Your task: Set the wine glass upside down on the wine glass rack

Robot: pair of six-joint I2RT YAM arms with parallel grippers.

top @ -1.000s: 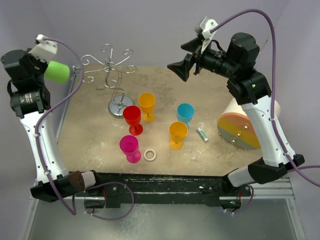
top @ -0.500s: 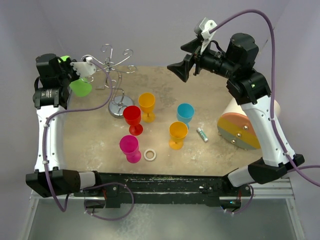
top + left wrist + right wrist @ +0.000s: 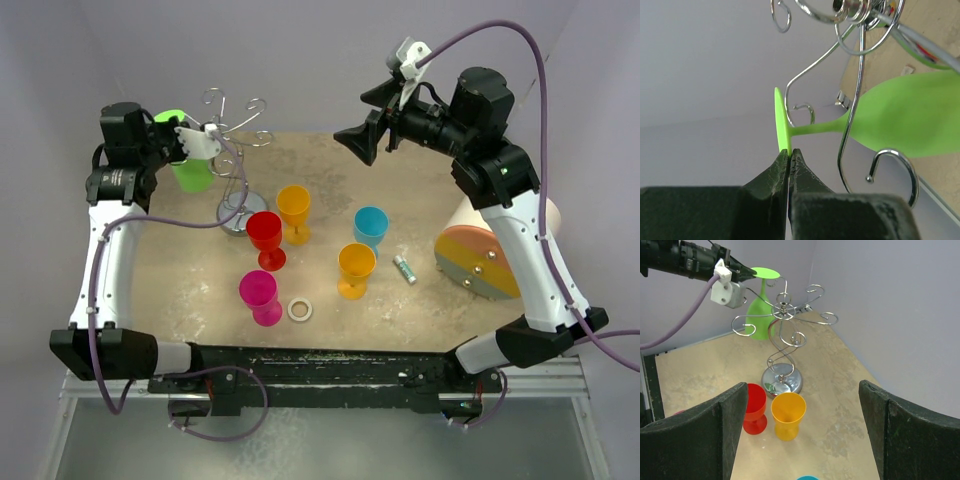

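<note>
Our left arm [image 3: 100,260] rises from the near left corner of the bench [image 3: 180,270] and turns its wrist to the right, toward the far left corner. The left gripper [image 3: 789,153] is closed tight on the edge of the green wine glass's [image 3: 910,120] foot. It holds the glass upside down, foot on top and bowl hanging below. The glass sits at the far left side of the wine glass rack [image 3: 782,310], level with its curled hook arms. In the left wrist view one rack wire crosses in front of the stem; we cannot tell whether the stem sits inside a hook.

Our right arm [image 3: 520,230] stands tall on the right and reaches left, high over the far edge. The right gripper [image 3: 800,390] is spread wide and holds nothing, facing almost level toward the rack.

Just near of the rack's round base stand a red glass [image 3: 265,232] and an orange glass [image 3: 294,205]. Farther right are a blue glass [image 3: 371,225] and a second orange glass [image 3: 356,265], and nearer us a pink glass [image 3: 258,292] beside a white ring [image 3: 300,310].
</note>
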